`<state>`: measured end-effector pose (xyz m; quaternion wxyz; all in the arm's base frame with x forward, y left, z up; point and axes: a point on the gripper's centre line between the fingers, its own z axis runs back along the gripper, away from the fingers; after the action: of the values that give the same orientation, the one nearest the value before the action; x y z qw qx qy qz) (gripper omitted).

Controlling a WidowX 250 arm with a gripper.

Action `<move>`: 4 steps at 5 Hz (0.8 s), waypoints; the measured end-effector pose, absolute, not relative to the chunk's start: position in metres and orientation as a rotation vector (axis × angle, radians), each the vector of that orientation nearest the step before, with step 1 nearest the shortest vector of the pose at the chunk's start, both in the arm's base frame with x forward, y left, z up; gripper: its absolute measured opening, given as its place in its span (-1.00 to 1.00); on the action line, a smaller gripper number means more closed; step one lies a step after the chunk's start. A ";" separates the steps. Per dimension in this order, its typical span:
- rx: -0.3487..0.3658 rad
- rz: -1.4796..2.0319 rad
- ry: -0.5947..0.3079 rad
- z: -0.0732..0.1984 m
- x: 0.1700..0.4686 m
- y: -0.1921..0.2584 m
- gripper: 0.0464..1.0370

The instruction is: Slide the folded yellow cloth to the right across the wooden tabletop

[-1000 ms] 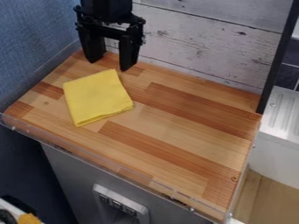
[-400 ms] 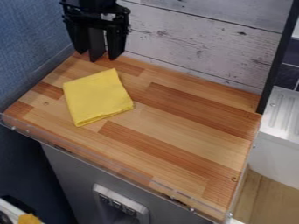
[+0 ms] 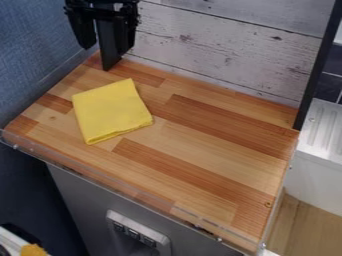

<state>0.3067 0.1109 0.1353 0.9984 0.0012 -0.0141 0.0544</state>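
The folded cloth [image 3: 112, 111] is plain bright yellow, and the wooden counter [image 3: 200, 145] mixes pale honey, orange and reddish-brown strips in a staggered block pattern. The planked wall [image 3: 220, 55] is whitish grey with dark streaks and knots, while the side wall [image 3: 30, 45] is mottled blue. The gripper [image 3: 98, 50] is black, and the cabinet front [image 3: 87, 200] is grey.

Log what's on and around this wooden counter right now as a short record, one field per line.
Gripper: fingers apart, at the counter's far left corner
Held: nothing visible
Nearest thing: yellow cloth, not touched
Cloth state: folded, lying flat
Surface: wooden counter, striped light and dark
Behind: whitewashed plank wall
Picture's left: blue wall
Picture's right: pale ridged surface
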 end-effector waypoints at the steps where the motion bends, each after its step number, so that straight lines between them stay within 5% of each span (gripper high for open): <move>1: 0.002 0.118 -0.025 0.133 0.309 0.119 0.82; 3: 0.015 0.136 -0.021 0.111 0.310 0.133 -0.36; 4: 0.014 0.142 -0.013 0.096 0.306 0.135 -0.78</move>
<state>0.3057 0.1353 0.0965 0.9974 0.0068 -0.0065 0.0711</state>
